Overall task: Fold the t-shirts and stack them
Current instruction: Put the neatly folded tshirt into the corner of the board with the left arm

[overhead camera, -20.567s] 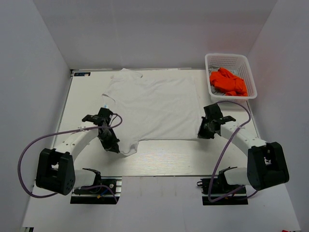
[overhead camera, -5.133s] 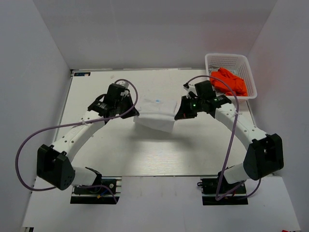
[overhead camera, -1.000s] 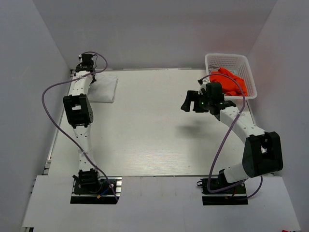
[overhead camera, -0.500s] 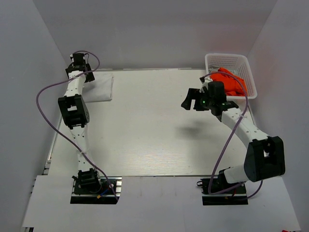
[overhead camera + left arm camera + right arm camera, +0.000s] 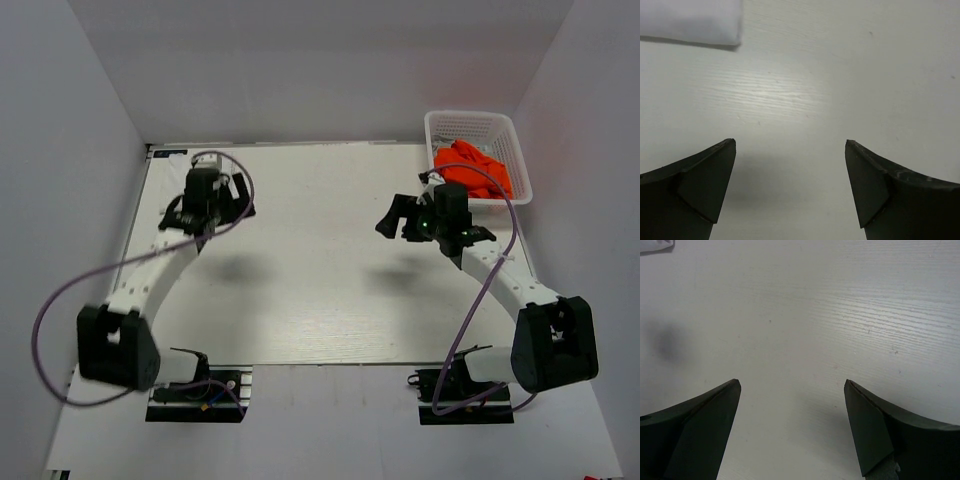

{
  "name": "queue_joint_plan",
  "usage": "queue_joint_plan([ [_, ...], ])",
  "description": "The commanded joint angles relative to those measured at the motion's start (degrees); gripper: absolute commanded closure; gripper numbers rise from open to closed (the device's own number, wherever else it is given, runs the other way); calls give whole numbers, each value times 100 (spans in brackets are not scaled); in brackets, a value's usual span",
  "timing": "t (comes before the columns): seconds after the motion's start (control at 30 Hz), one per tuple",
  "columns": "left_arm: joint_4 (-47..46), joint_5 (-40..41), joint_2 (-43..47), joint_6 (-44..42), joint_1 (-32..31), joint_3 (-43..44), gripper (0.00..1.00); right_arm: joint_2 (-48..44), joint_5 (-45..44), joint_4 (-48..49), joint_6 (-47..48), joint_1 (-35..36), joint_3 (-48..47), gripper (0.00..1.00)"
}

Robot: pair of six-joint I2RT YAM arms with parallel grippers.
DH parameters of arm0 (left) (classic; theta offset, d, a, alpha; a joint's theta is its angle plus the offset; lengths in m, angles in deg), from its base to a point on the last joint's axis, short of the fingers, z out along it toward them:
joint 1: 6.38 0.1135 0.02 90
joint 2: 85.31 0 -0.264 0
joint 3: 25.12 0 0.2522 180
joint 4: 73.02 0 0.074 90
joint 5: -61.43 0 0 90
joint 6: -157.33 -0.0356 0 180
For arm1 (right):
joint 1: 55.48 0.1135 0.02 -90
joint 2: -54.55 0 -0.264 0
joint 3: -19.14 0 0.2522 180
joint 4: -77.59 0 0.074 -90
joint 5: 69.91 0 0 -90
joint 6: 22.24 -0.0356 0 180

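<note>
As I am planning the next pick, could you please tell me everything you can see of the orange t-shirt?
The orange t-shirt is bright, thin-looking cloth, crumpled in an unfolded heap. It fills the near part of the white lattice basket at the far right corner of the table. Nothing grips it; the open right gripper hangs apart, to its left.

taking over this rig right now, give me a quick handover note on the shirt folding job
Grippers: the left gripper is open and empty above the table. The right gripper is open and empty too, above the table near the basket.
Things: the white shirt lies folded on the table just beyond the left gripper, free of it. The orange shirt lies bunched up in the basket at the far right corner.
Done: white shirt folded and set down.
Left: take the orange shirt out, fold it, and stack it on the white shirt.
</note>
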Motion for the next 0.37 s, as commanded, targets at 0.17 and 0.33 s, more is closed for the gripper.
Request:
queue_joint_plan([
  [0.17, -1068, -187, 2160, 406, -150, -1842, 0, -346, 283, 787, -328, 9, 513, 10],
  [0.33, -822, 34, 2222, 406, -255, -1737, 0, -434, 310, 1192, -434, 1, 760, 10],
])
